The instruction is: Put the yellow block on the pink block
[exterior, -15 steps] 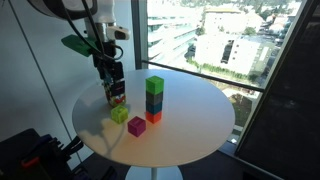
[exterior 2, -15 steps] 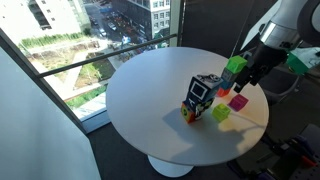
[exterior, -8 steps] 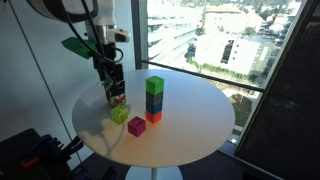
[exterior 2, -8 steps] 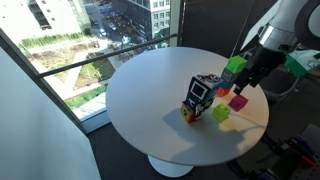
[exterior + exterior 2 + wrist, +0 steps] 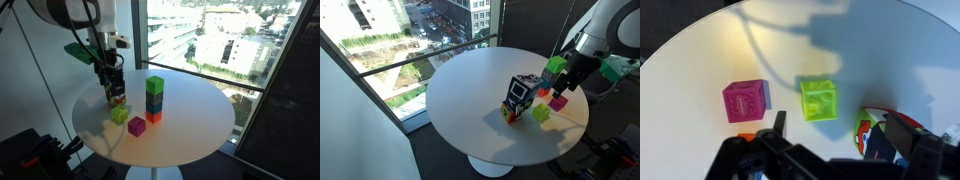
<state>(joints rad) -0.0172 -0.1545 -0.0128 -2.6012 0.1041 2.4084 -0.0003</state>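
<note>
The yellow block [image 5: 819,99] lies on the white round table, with the pink block [image 5: 745,100] beside it and a small gap between them. Both show in both exterior views: yellow [image 5: 120,114] [image 5: 540,113], pink [image 5: 137,125] [image 5: 559,101]. My gripper [image 5: 840,135] is open and empty. It hangs above the table near the yellow block, beside a colourful printed box [image 5: 875,135]. In the second exterior view the gripper [image 5: 113,88] [image 5: 565,82] is to the right of that box [image 5: 117,99] [image 5: 518,98].
A tall stack [image 5: 154,98] with a green cube on top and an orange-red cube at the bottom stands next to the pink block; it also shows in an exterior view [image 5: 555,67]. The table [image 5: 190,130] stands by a large window.
The arm's wrist has shifted slightly. The blocks, the box and the stack have not moved.
</note>
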